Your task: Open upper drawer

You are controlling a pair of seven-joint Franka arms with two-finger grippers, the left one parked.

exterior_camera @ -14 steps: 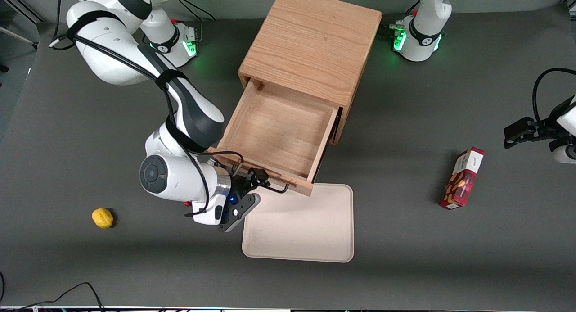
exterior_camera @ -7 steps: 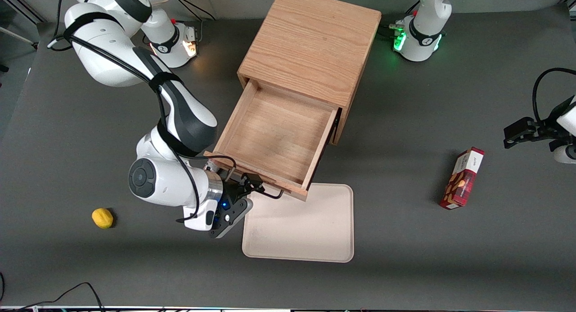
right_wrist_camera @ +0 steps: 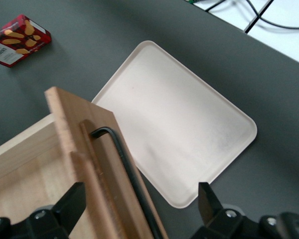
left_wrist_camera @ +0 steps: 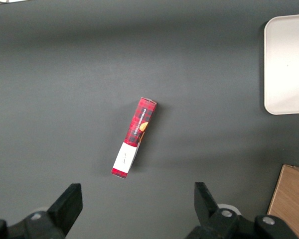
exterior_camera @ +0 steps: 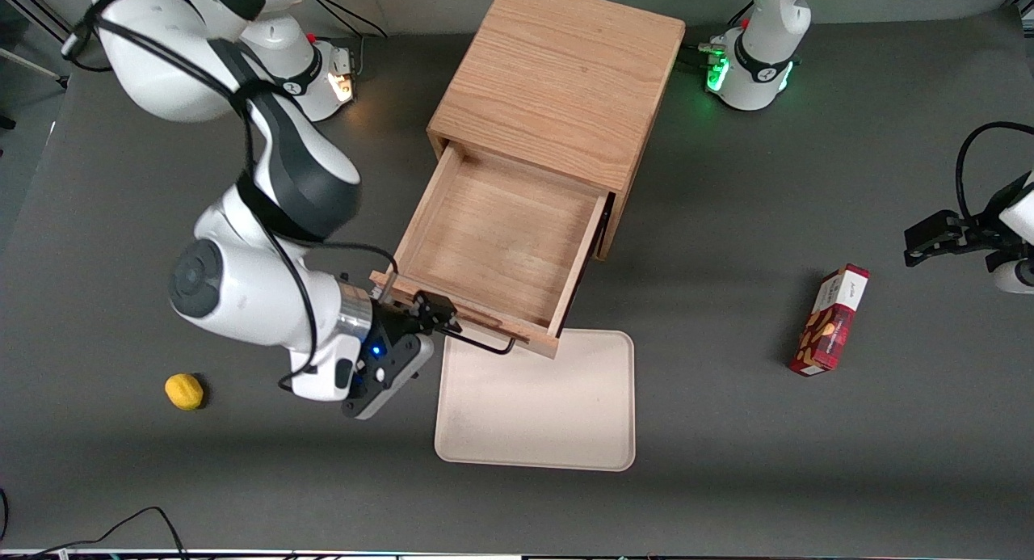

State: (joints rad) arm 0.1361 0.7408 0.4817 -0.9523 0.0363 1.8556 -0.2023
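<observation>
Front view: upper drawer [exterior_camera: 501,245] pulled well out of the cabinet [exterior_camera: 557,83], tray bare inside; its front overhangs the cream tray [exterior_camera: 537,406], also bare. Gripper [exterior_camera: 430,317] above the black handle [exterior_camera: 485,346]. Right wrist view: fingers [right_wrist_camera: 209,204] spread wide, clear of the handle.

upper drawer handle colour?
Black handle on the light-oak upper drawer; clearest in the right wrist view, gripper above it.

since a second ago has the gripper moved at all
Yes. The gripper rose higher above the table, with little sideways shift.
</observation>
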